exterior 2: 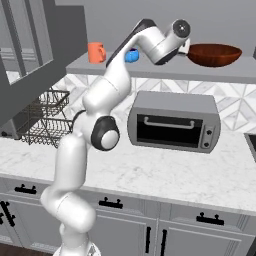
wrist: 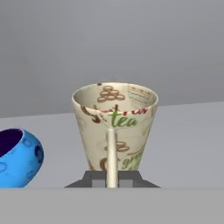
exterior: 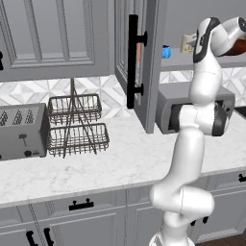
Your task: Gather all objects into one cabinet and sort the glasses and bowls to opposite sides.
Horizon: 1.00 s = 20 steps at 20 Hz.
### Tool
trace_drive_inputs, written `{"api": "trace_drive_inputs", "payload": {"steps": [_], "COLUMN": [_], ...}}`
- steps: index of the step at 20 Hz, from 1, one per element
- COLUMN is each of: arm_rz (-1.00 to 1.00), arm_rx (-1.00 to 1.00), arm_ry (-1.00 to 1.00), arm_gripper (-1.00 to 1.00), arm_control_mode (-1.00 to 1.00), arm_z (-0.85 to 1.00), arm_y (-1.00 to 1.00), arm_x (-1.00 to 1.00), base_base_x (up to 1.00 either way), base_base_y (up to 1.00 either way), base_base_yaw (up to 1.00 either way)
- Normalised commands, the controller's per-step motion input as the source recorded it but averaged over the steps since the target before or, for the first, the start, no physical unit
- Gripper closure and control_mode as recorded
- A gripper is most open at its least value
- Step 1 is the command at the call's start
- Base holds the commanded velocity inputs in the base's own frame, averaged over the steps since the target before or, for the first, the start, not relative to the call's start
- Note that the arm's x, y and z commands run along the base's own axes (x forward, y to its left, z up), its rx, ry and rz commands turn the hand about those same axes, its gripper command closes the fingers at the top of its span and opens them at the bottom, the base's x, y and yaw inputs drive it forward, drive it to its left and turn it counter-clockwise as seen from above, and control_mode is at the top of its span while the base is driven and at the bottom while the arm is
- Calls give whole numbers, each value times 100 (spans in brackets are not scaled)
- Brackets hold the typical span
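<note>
Left base view. My arm (exterior: 204,96) reaches up to the open shelf beside the cabinet, whose door (exterior: 144,62) stands swung out with its black handle (exterior: 133,60) facing me. Taking the mug (exterior: 188,43) as landmark: the blue cup (exterior: 166,51) stands just beside it toward the door, and the bowl (exterior: 238,48) lies on its far side, away from the door, mostly behind my wrist.

Right base view. My hand sits at shelf height between the blue cup (exterior 2: 132,55) and the bowl (exterior 2: 214,54), covering the place of the mug. The orange cup (exterior 2: 96,52) stands beyond the blue cup, well apart from the mug's place; the bowl lies on the opposite side, near my hand.

Hand view. The mug (wrist: 114,127) stands upright on the shelf, handle edge-on toward me. My gripper (wrist: 112,178) is fully closed on that handle, fingertips (wrist: 99,179) pinching its lower end. The blue cup (wrist: 18,157) sits just beside the mug, apart from it.

Handling, by judgement: the mug looks stiff, glazed, light and breakable. The thin handle is a narrow purchase; the mug could pivot about it, so slow, level carriage suits. The bowl, broad and glossy, would take a rim pinch.
</note>
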Motion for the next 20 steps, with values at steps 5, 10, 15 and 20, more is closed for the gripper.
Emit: {"api": "trace_drive_inputs", "payload": {"steps": [5,10,15,20], "arm_rz": [0,0,0,0], "arm_rx": [0,0,-3,-8], "arm_ry": [-3,-10,-15,-13], "arm_gripper": [100,100,100,100], "arm_control_mode": [-100,-100,-100,-100], "arm_z": [-28,-16,0,0], "arm_y": [32,44,46,57], "arm_x": [-76,-59,-43,-21], "base_base_x": [0,0,0,0], "base_base_y": [0,0,0,0], "base_base_yaw": [0,0,0,0]}}
